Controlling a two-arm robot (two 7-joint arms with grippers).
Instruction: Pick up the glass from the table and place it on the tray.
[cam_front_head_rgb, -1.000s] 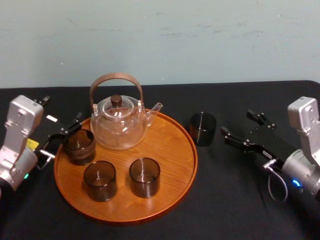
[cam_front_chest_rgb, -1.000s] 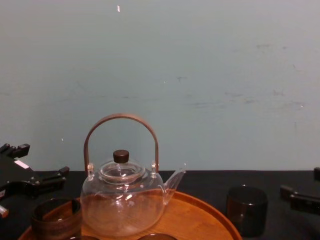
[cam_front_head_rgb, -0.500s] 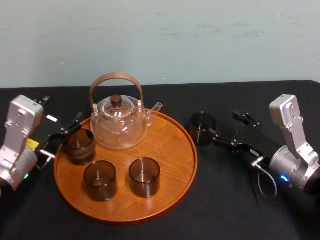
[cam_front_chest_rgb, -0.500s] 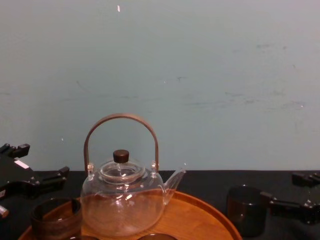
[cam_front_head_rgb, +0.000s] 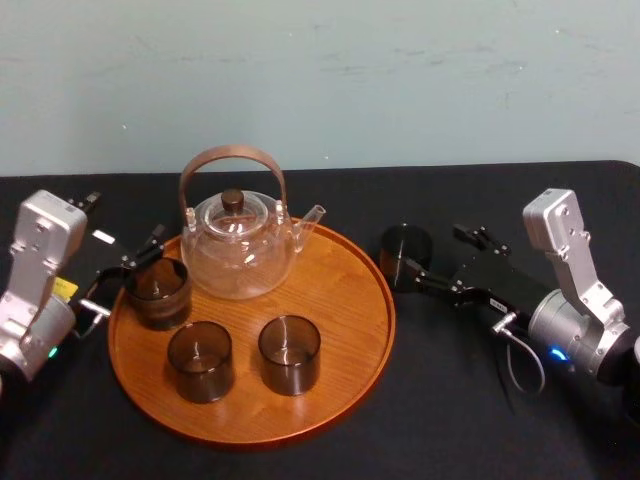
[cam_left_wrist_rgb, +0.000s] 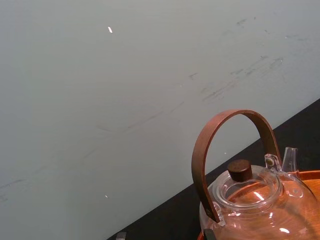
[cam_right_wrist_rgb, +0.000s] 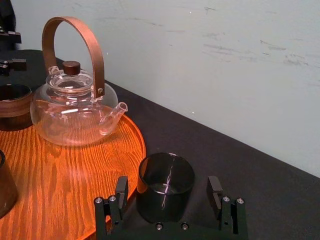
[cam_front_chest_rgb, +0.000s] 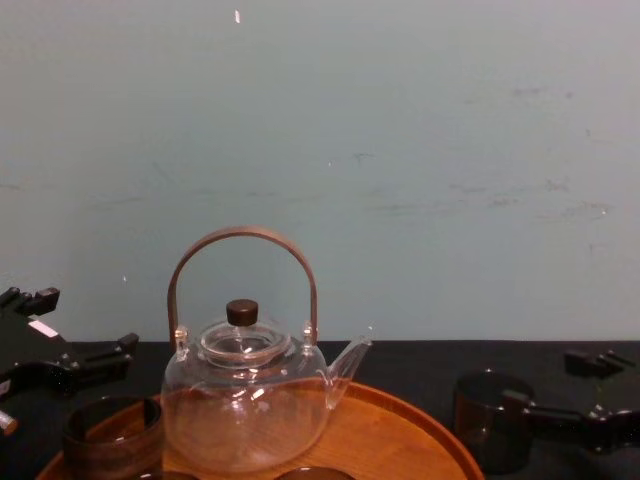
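Reaching in low from the right, the right gripper (cam_right_wrist_rgb: 168, 196) is seen over the table (cam_front_head_rgb: 450, 400) with its fingers (cam_right_wrist_rgb: 121, 192) spread wide, and the dark glass (cam_front_head_rgb: 404, 255) is framed between them. In the right wrist view a gap is left on each side of the glass, so nothing is pinched. The glass is stood upright on the black surface, just beside the right rim of the tray (cam_front_head_rgb: 340, 330) and off it. From the chest view the glass is caught at the lower right, with one black finger laid across its near side; whether that finger is touching cannot be told from there. On the tray, a clear glass teapot (cam_front_head_rgb: 238, 250) with a brown arched handle and a dark knob is set toward the back, its spout pointed to the right. Three more dark cups are placed on the wood: one at the left edge (cam_front_head_rgb: 157, 292) and two side by side at the front (cam_front_head_rgb: 200, 360) (cam_front_head_rgb: 289, 353). Over on the left, the left gripper (cam_front_head_rgb: 128, 268) is held by the tray's left rim, close to the cup at that edge, with its fingers apart and nothing gripped. A pale blue-green wall is seen behind the table.
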